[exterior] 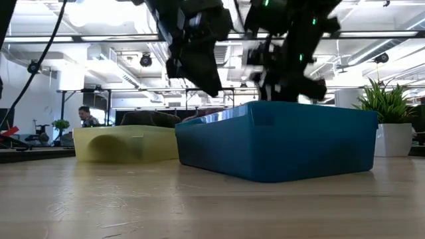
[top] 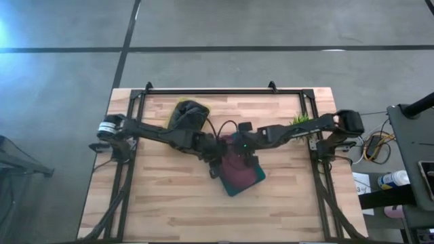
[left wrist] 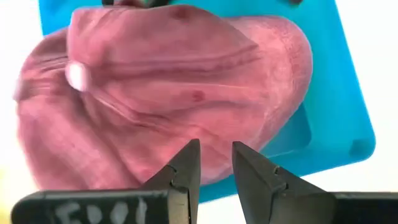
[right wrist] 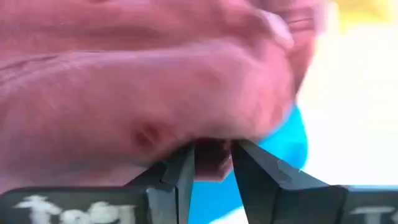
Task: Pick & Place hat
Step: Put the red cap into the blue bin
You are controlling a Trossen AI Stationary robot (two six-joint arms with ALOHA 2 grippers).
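A maroon hat lies in a blue bin at the table's middle; the bin's wall hides it in the low view. My right gripper reaches down into the bin and is partly open at the hat. My left gripper hovers above the hat near the bin's left side, its fingers a narrow gap apart and holding nothing. In the low view both grippers stand over the bin's rim. My right gripper's two fingers stand apart at the maroon hat's edge, coming from above and pointing down. The hat spreads out beyond the fingers over the blue bin.
A yellow bin with a dark hat in it sits toward the table's far left. A potted green plant stands at the far right. Bare wooden table lies on the near side. The two arms meet closely over the blue bin.
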